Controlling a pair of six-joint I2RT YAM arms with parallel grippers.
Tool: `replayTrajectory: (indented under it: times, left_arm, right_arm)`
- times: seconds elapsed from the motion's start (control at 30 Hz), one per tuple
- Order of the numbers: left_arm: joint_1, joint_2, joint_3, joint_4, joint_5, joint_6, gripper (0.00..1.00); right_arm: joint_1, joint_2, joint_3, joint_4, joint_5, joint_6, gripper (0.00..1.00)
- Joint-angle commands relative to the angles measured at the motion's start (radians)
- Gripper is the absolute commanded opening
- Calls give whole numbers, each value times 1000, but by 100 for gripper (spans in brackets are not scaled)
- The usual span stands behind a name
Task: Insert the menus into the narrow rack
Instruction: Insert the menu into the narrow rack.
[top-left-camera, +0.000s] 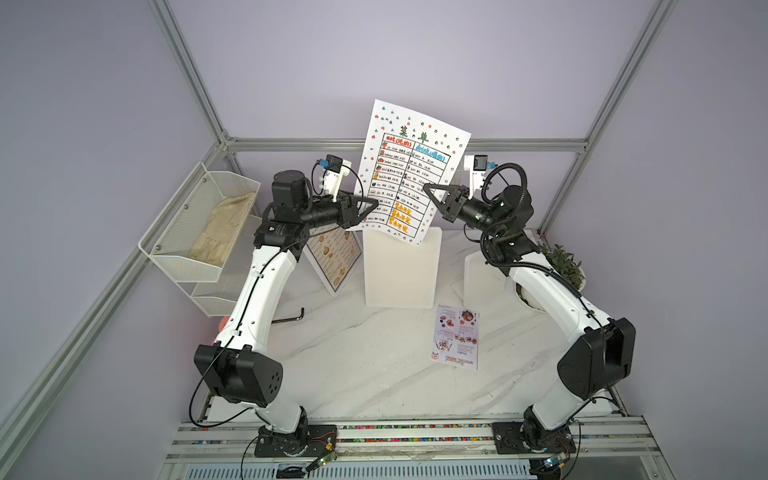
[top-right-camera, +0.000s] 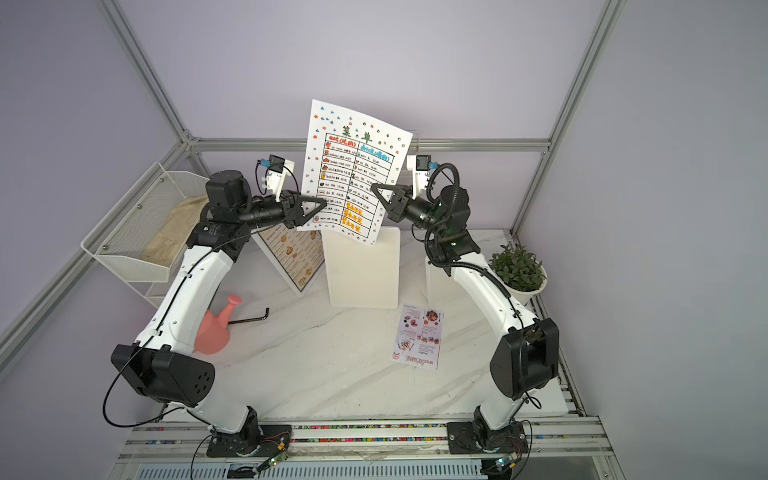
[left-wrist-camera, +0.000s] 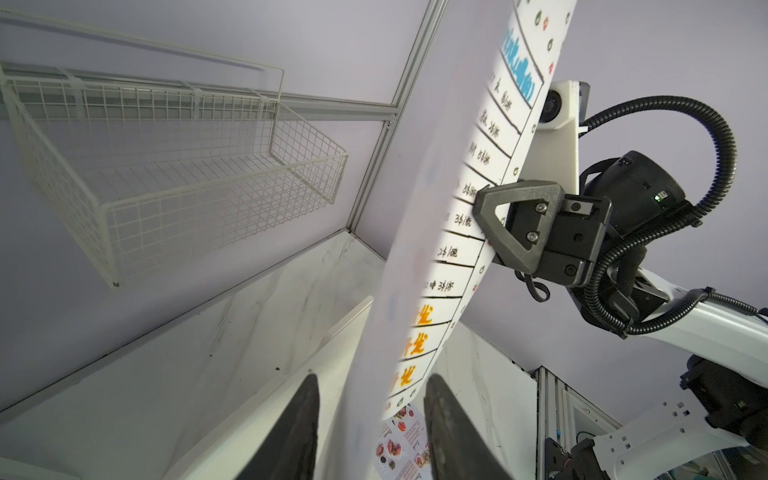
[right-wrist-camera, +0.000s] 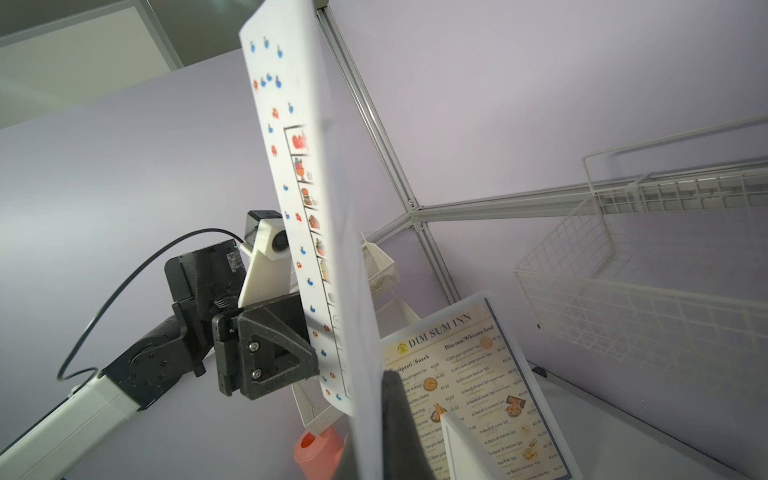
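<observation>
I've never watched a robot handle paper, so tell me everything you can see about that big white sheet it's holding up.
The white menu is a stiff-looking, slightly bowed sheet with a hand-drawn black grid, red "eat" and blue "drink" headings, orange characters low down and coloured dots along its border. It is held upright in the air, tilted, above the white rack. The right gripper pinches one side edge; the left gripper straddles the opposite lower edge, jaws not yet closed.

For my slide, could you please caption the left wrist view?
Right pincer clamps the grid menu upright while the left pincer straddles its lower edge, open.
</observation>
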Motion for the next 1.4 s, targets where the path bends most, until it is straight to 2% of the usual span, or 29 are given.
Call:
replayTrajectory:
  times: [0.0,0.2,1.13,1.37]
  left_arm:
    - [10,25,51,50,16,-18,41]
    - [11,60,72,62,20,-29,41]
    - [37,193,128,269,-23,-193,44]
    - [45,210,128,298,-24,-219,45]
  right_arm:
    - [-10,21,38,4,23,-7,0]
    - [-32,83,86,24,27,-25,0]
    - [-67,352,356,126,13,134,0]
    - [-70,388,376,140,1,158,0]
